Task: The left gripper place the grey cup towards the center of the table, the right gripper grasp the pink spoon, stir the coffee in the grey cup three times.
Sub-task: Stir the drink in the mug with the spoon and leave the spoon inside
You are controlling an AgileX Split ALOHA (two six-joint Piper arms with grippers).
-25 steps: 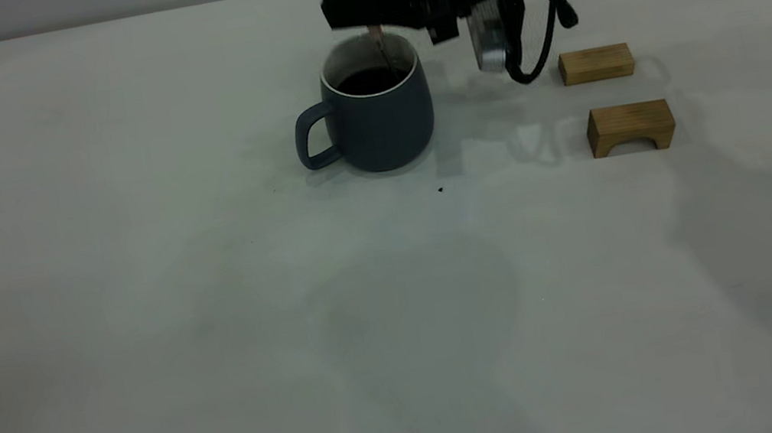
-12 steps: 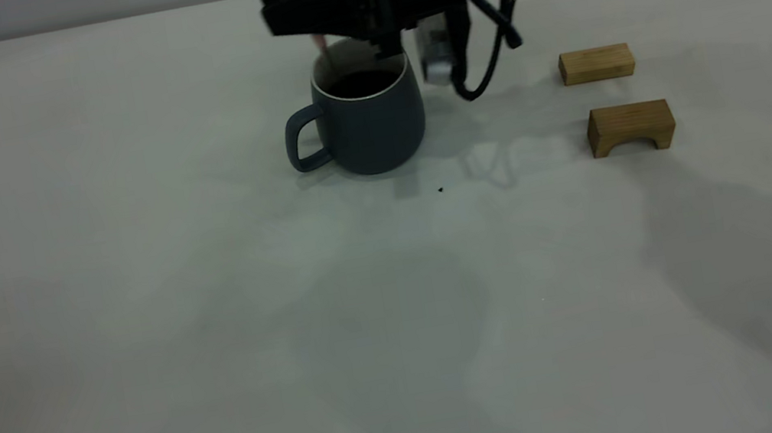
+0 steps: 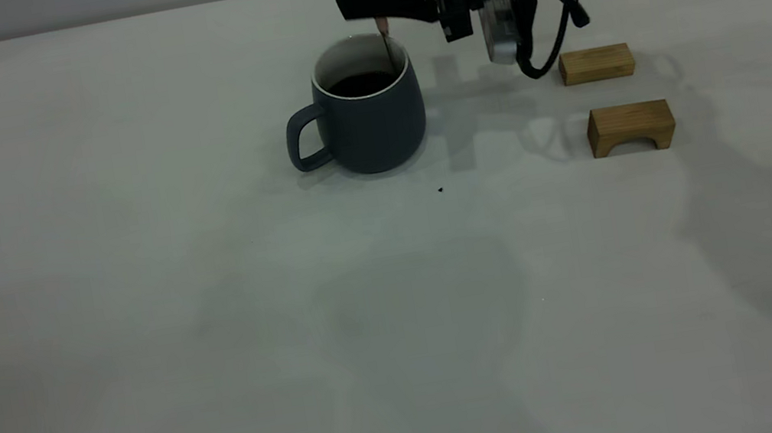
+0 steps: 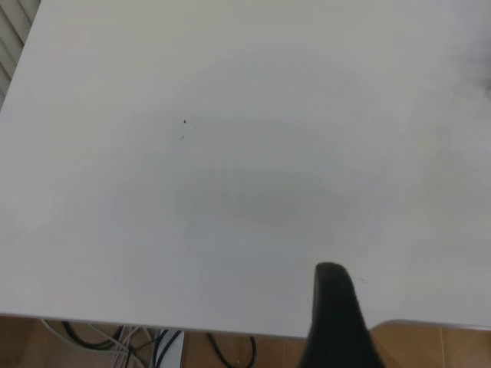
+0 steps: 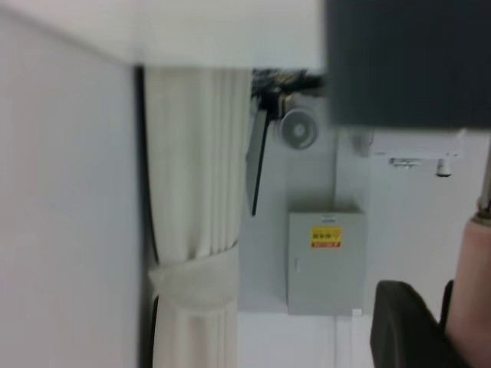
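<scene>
The grey cup stands upright on the table just behind its middle, with its handle pointing left. Dark coffee fills it partway. My right gripper hovers above the cup's right rim, shut on the pink spoon. The spoon hangs upright, its stem dipping into the coffee by the right wall and its pink end poking out above the fingers. The right wrist view shows the pink handle beside one black finger. My left gripper is open over bare table near the edge, far from the cup.
Two small wooden blocks lie right of the cup: a flat one farther back and an arched one nearer. A tiny black speck sits in front of the cup. Cables hang below the table edge in the left wrist view.
The right gripper carried the spoon to the cup's left side, then back to the right side. The cup shifted slightly left a second ago and has stayed there since.
</scene>
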